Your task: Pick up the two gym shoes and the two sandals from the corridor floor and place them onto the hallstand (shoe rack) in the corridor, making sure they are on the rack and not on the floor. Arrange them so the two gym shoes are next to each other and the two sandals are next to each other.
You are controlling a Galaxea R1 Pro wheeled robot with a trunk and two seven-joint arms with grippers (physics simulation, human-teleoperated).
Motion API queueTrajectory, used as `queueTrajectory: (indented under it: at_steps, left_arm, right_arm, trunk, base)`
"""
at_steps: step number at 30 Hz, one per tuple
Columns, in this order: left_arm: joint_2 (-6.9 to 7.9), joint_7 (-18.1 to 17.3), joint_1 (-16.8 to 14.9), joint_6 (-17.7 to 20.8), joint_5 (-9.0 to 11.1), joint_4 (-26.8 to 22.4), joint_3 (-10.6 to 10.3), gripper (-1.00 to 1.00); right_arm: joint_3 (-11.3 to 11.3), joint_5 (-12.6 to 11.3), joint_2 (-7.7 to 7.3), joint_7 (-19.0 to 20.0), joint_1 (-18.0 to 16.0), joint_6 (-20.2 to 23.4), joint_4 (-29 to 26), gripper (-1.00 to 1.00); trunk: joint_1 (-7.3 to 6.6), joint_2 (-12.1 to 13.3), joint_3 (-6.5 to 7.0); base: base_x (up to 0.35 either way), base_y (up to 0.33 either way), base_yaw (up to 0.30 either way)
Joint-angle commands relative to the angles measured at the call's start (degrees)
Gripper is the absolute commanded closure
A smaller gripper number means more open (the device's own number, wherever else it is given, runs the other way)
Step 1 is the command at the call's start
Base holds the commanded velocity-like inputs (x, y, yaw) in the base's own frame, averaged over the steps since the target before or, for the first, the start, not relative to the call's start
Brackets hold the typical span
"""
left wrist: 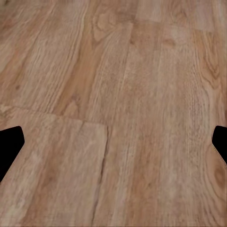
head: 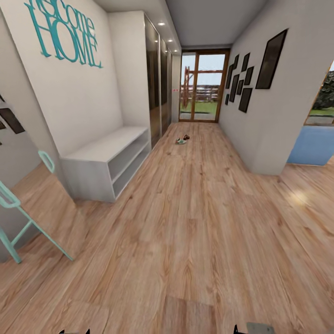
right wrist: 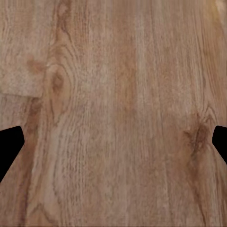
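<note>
Far down the corridor floor (head: 195,222), small shapes lie together: a pale greenish one that looks like a gym shoe (head: 180,141) and a brown-red one beside it, perhaps a sandal (head: 186,137). They are too small to tell apart further. The hallstand under the "Welcome HOME" letters is in view. My left gripper (left wrist: 113,146) is open, its dark fingertips (left wrist: 10,144) spread wide over bare planks. My right gripper (right wrist: 113,146) is open as well, with only wood flooring between its fingertips (right wrist: 10,144). Both grippers hang low near the floor close to me.
A grey two-tier shelving unit (head: 109,160) stands against the left wall under teal "Welcome HOME" letters (head: 62,32). A teal mirror stand (head: 18,208) sits at near left. Mirrored wardrobe doors (head: 157,79), a glazed door (head: 202,86) at the end, and a wall corner (head: 264,153) at right.
</note>
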Motion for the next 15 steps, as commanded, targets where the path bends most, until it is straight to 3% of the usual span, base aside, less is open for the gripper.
queueTrajectory:
  at_steps: [1,15]
  left_arm:
    - [-0.03,-0.41,-0.05,-0.13,-0.27,0.05,0.49,-1.00]
    - [-0.03,-0.41,-0.05,-0.19,-0.27,0.08,0.49,-1.00]
  right_arm:
    - [-0.47,0.61,0.00,-0.18,-0.03,-0.15,0.06,-1.00]
    - [-0.50,0.61,0.00,-0.18,-0.04,-0.15,0.06,-1.00]
  trunk:
    - [0.03,-0.02,-0.05]
    - [0.03,-0.02,-0.05]
  base:
    - [0.340,0.000,0.000]
    - [0.340,0.000,0.000]
